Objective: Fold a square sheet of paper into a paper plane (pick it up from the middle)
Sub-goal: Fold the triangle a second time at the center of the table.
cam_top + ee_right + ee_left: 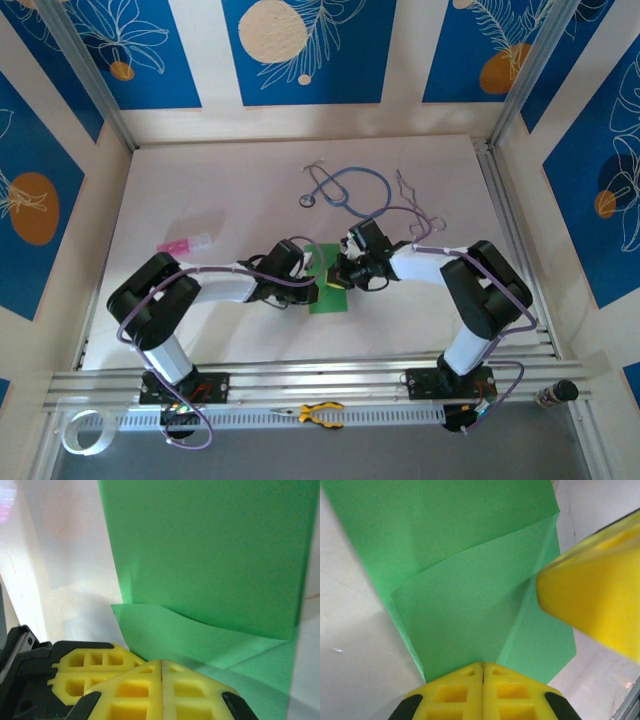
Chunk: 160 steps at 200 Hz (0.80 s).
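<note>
The square sheet of paper [327, 300] is bright green and lies partly folded on the white table, between the two arms. A raised flap with a slanted crease [470, 615] lies over its lower layer [210, 560]. My left gripper [320, 284] [483, 666] is shut, its yellow tips resting against the flap's near edge. My right gripper [346, 272] [161, 662] is shut too, tips down on the paper from the opposite side. Each gripper's yellow fingers [595, 605] [85, 672] appear in the other's wrist view. The paper plane is not made yet.
A blue stethoscope [352, 190] and a purple wire [415, 208] lie behind the paper. A small pink and white piece [184, 243] sits at left. Yellow-handled pliers [320, 413] and a tape roll [84, 432] rest by the near rail.
</note>
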### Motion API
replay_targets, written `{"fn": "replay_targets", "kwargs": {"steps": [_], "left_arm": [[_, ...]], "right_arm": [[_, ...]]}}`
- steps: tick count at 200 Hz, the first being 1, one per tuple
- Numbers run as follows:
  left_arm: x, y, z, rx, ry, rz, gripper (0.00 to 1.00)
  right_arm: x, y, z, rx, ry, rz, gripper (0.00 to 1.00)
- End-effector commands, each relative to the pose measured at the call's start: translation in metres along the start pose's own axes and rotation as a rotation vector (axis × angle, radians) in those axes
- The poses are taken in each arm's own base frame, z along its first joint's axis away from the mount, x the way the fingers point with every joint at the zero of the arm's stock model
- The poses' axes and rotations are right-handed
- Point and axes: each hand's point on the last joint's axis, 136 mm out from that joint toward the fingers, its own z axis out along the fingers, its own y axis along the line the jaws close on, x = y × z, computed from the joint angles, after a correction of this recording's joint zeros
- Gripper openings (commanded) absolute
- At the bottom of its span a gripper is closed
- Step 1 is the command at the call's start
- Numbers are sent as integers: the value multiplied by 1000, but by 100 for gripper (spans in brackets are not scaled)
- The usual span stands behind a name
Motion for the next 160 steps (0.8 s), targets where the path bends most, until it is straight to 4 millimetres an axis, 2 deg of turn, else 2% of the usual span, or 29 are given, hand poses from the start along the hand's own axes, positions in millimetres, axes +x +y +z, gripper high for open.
{"fn": "replay_targets", "kwargs": {"steps": [1, 33, 63, 103, 137, 160], "left_arm": [[33, 33, 2, -124, 91, -45, 0], [34, 35, 2, -130, 93, -44, 0], [36, 37, 3, -134, 101, -45, 0], [38, 39, 5, -139, 109, -42, 0], [39, 39, 5, -139, 114, -43, 0], [38, 38, 5, -137, 111, -44, 0]], "right_arm": [[10, -4, 11, -15, 43, 17, 0], [9, -27, 17, 59, 33, 48, 0], [-11, -43, 7, 76, -50, 61, 0], [-39, -50, -5, 18, -118, 96, 0], [-55, -68, -16, 75, -182, 139, 0], [-60, -50, -24, 12, -219, 71, 1]]}}
